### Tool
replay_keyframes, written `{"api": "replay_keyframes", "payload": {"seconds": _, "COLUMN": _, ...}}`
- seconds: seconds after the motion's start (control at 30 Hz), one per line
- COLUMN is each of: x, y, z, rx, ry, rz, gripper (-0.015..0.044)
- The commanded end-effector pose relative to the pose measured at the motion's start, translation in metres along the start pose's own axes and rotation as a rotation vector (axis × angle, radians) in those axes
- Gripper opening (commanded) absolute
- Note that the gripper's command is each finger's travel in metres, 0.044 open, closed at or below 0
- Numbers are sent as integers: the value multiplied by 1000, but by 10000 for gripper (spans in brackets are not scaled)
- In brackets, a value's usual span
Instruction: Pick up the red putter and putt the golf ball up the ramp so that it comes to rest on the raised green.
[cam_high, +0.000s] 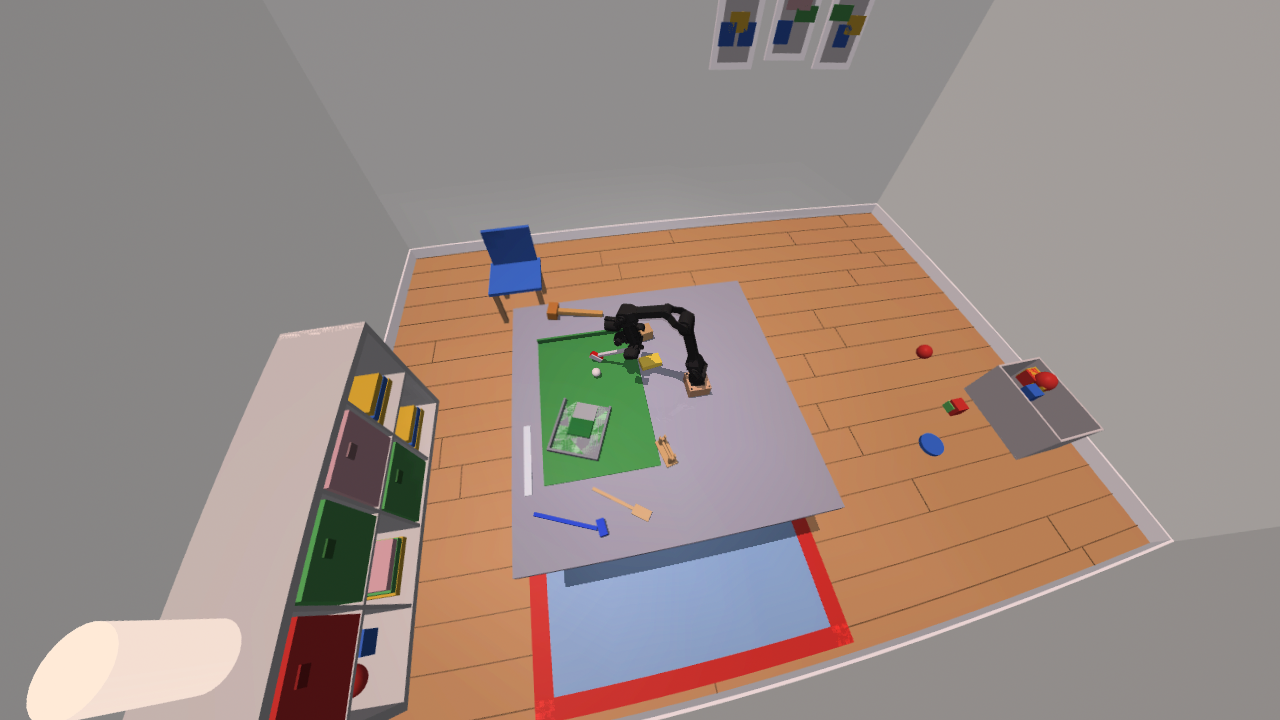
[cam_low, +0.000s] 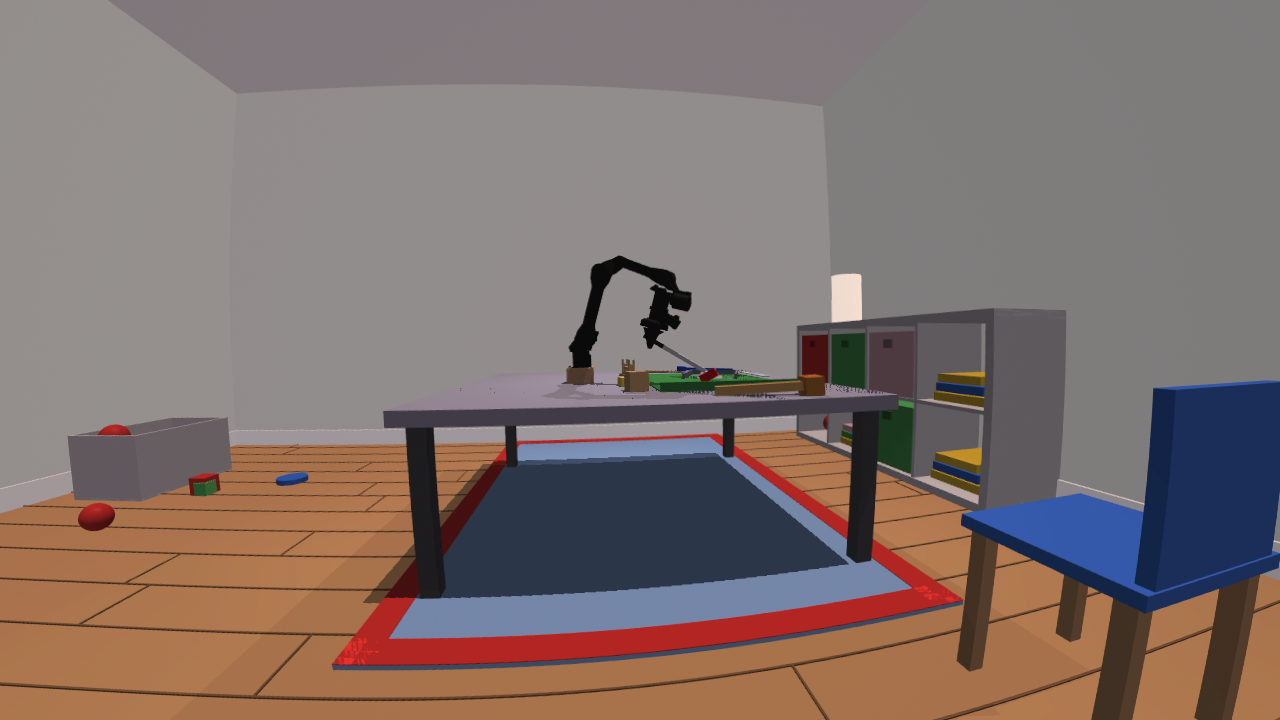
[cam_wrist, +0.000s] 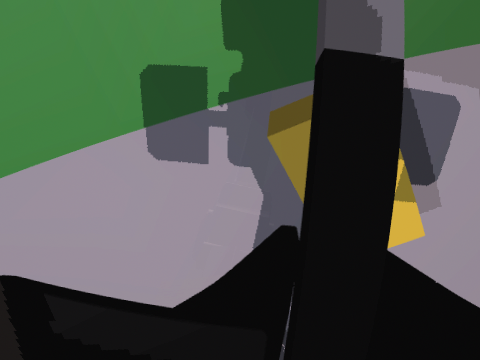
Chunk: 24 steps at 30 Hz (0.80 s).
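My gripper (cam_high: 631, 352) (cam_low: 651, 343) (cam_wrist: 316, 244) is shut on the red putter (cam_high: 597, 356) (cam_low: 708, 375) (cam_wrist: 350, 25) by its black grip. The grey shaft slants down, with the red head low over the green mat (cam_high: 557, 385). The white golf ball (cam_high: 596, 372) sits on the mat, just on the ramp side of the head with a small gap in the top view; it is hidden in the exterior view. The ramp (cam_high: 588, 443), with grey side walls and the raised dark green square (cam_high: 580, 427), stands beyond the ball. The wrist view shows neither the head nor the ball.
A yellow block (cam_high: 650, 360) (cam_wrist: 407, 225) and a wooden block (cam_high: 646, 332) (cam_low: 636, 381) lie near the arm. A wooden mallet (cam_high: 553, 310) (cam_low: 811, 385) lies past the mat. A wooden rack (cam_high: 666, 452), wooden club (cam_high: 640, 511), blue mallet (cam_high: 602, 527) and white strip (cam_high: 527, 460) surround the mat.
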<state>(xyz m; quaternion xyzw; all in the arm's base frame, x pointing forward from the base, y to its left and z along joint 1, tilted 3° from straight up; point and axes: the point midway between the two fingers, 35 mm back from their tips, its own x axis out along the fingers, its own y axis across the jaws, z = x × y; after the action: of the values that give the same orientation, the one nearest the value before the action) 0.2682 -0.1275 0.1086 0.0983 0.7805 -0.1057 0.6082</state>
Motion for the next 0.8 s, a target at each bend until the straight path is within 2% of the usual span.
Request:
{"api": "replay_keyframes", "payload": {"seconds": 0.0, "x": 1, "y": -10, "z": 1, "rx": -3, "ry": -4, "rz": -5, "gripper": 0}}
{"api": "replay_keyframes", "payload": {"seconds": 0.23, "x": 0, "y": 3, "z": 2, "rx": 5, "ry": -2, "rz": 0, "gripper": 0}}
{"api": "replay_keyframes", "payload": {"seconds": 0.53, "x": 0, "y": 126, "z": 0, "rx": -5, "ry": -4, "rz": 6, "gripper": 0}}
{"api": "replay_keyframes", "payload": {"seconds": 0.77, "x": -3, "y": 129, "z": -1, "rx": -5, "ry": -8, "rz": 7, "gripper": 0}}
